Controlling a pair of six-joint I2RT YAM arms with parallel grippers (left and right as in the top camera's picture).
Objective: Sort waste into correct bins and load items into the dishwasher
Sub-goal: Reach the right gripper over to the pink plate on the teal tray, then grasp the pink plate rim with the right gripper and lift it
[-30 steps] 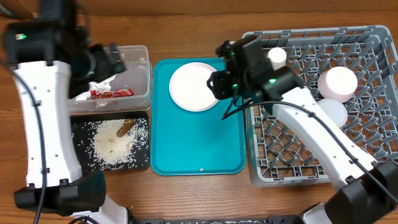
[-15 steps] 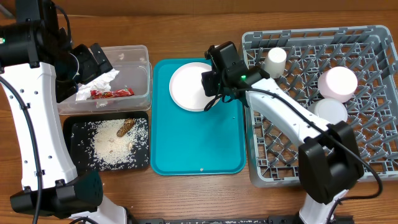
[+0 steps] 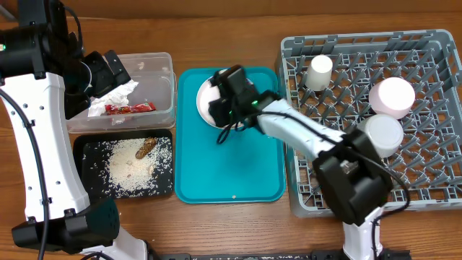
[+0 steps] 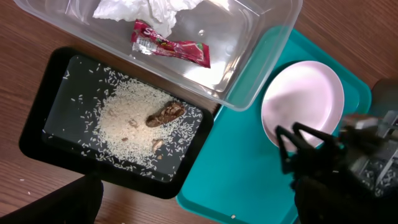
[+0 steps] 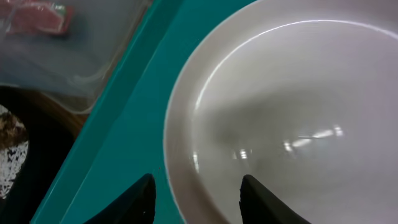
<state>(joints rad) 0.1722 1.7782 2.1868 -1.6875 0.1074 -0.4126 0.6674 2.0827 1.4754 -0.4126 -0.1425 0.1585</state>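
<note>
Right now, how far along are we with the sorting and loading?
Done: napkin and red wrapper lie in the clear tub, food scraps in the black tray; the cup and both bowls sit in the rack. In hand: the right pincer, jaws apart, straddles the rim of the plate on the teal tray. Remaining: grip the plate and rack it.

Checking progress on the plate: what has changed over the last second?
The right gripper swung left from the dish rack's edge to over the plate. Its fingers now straddle the plate's rim, apart, gripping nothing yet. The left gripper drew back slightly left. The plate, teal tray, cup and bowls stayed put.
</note>
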